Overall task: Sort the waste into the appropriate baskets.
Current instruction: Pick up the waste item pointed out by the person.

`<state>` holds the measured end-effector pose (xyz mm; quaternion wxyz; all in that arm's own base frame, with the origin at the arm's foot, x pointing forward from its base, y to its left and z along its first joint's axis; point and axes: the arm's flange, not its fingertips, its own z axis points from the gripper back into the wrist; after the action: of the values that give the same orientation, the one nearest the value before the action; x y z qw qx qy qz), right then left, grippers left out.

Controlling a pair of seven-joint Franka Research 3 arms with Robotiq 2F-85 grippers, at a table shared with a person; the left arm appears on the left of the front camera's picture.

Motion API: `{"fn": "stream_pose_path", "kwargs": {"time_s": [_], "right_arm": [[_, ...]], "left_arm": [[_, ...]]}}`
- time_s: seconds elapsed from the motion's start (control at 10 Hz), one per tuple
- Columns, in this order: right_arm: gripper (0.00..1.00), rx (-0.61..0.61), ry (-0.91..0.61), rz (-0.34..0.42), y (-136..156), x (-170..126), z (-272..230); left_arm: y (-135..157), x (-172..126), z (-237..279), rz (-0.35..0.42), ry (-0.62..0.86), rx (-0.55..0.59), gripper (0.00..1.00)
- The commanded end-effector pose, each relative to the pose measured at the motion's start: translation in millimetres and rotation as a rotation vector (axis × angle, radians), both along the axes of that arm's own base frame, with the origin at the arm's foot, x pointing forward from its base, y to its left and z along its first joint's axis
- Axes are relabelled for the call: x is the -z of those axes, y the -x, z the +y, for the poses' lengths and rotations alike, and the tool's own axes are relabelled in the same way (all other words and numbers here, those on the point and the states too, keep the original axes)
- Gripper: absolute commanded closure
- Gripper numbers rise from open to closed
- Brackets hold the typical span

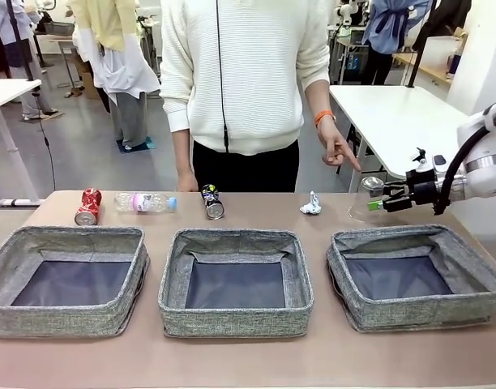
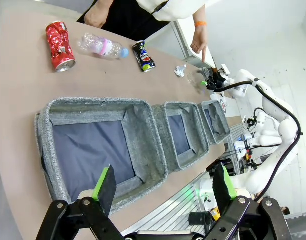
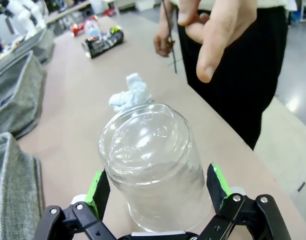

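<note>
The tan counter (image 1: pixel 232 356) carried three grey woven baskets in a row along its near side: left basket (image 1: pixel 62 320), middle basket (image 1: pixel 232 322) and right basket (image 1: pixel 426 312). Each had soft, slumping walls and a dark flat bottom.

The waste lay in a line beyond them, along the far edge. The clear bottle (image 1: pixel 143 202) lay on its side behind the left basket, with a pink label and a blue cap. Just to its left lay the crushed red can (image 1: pixel 87 207), dented and on its side. The dark printed can (image 1: pixel 211 201) lay behind the middle basket.

At the far right, a clear plastic cup (image 3: pixel 153 165) rested between the right jaws, its base pointing up. The right jaws were spread wide, with one green pad (image 3: pixel 99 190) on each side of the cup and a sliver of gap on one side. The white paper wad (image 1: pixel 310 205), small and crumpled, sat just left of the cup.

A person's hand (image 1: pixel 339 150) pointed a finger down toward the cup.

The left jaws hung released short of the left basket, grasping nothing.
</note>
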<state>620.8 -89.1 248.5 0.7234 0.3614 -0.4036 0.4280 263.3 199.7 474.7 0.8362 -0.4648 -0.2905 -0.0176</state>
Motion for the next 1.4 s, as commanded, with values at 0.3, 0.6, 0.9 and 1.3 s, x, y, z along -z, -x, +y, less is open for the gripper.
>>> {"fn": "stream_pose_path", "kwargs": {"time_s": [0.3, 0.6, 0.9, 1.3], "right_arm": [[0.00, 0.003, -0.151, -0.151, -6.7, 16.8, 19.6], [0.00, 0.018, -0.170, -0.145, -7.2, 18.6, 19.9], [0.20, 0.003, -0.169, -0.126, -6.3, 17.2, 20.2], [0.59, 0.010, -0.113, -0.093, -4.5, 17.7, 14.7]], "left_arm": [[-1.7, -2.6, -0.2, -0.027, 0.007, 0.005, 0.00], [-1.7, -2.6, -0.2, -0.027, 0.007, 0.005, 0.00], [-1.7, -2.6, -0.2, -0.027, 0.007, 0.005, 0.00], [-1.7, -2.6, -0.2, -0.027, 0.007, 0.005, 0.00]]}}
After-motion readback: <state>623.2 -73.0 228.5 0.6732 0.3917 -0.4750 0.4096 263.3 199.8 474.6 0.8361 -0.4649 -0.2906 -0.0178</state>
